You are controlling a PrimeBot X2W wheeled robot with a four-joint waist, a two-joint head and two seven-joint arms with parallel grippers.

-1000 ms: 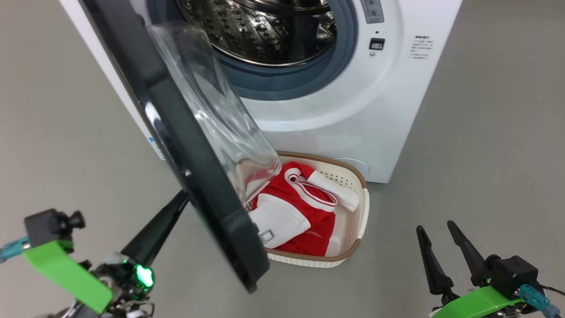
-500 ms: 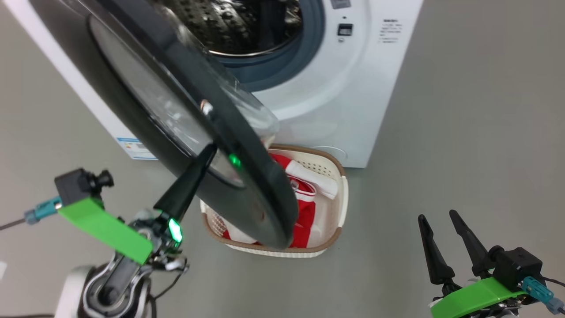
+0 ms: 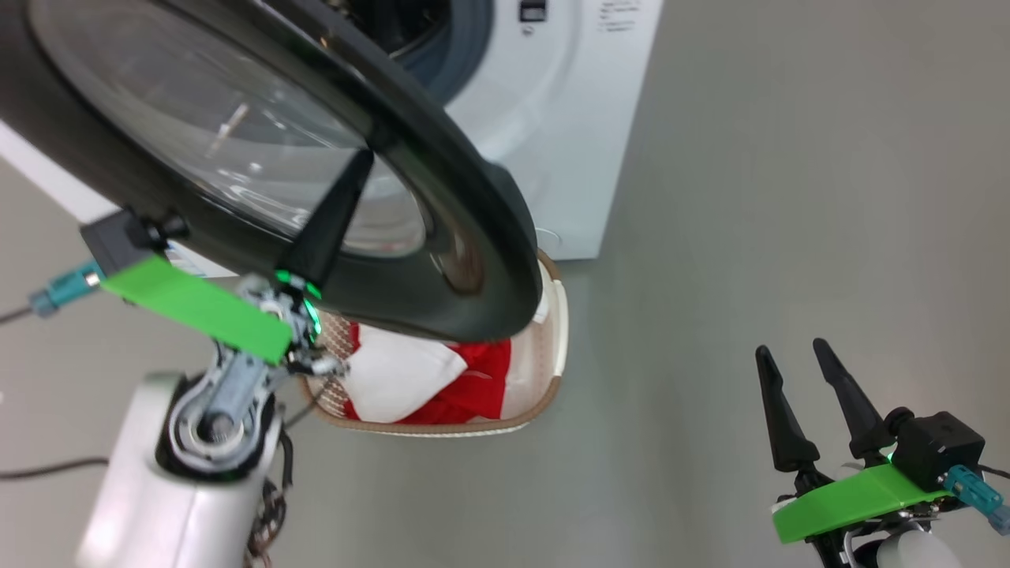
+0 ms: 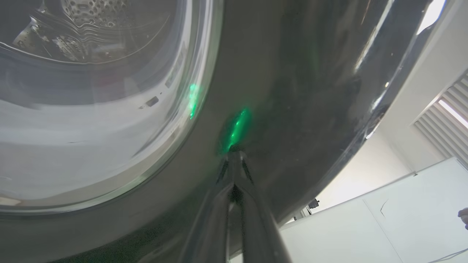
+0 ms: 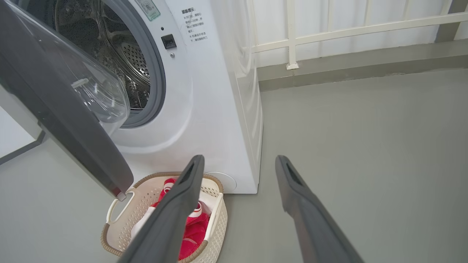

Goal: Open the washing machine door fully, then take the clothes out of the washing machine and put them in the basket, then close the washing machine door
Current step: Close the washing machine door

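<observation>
The washing machine door (image 3: 442,158), black-rimmed with a glass bowl, stands partly open over the basket (image 3: 552,347). My left gripper (image 3: 363,158) is shut, its tip pressed on the door's outer face; the left wrist view shows my left gripper (image 4: 234,155) touching the glossy door (image 4: 292,73) rim. Red and white clothes (image 3: 465,379) lie in the basket. The white washing machine (image 3: 552,118) stands behind. My right gripper (image 3: 791,347) is open and holds nothing, off to the right over the floor. In the right wrist view my right gripper (image 5: 239,159) points toward the washing machine (image 5: 219,109), door (image 5: 65,120), basket (image 5: 120,233) and clothes (image 5: 193,226).
Bare grey floor (image 3: 789,197) stretches to the right of the machine. A white railing (image 5: 292,36) and a low kerb run behind it. A dark cable (image 3: 47,465) runs from my left arm at the lower left.
The head camera has shifted. The door has swung toward the machine's opening, its outer face now showing, with my shut left gripper's tip staying on it. The right gripper has moved and turned a little.
</observation>
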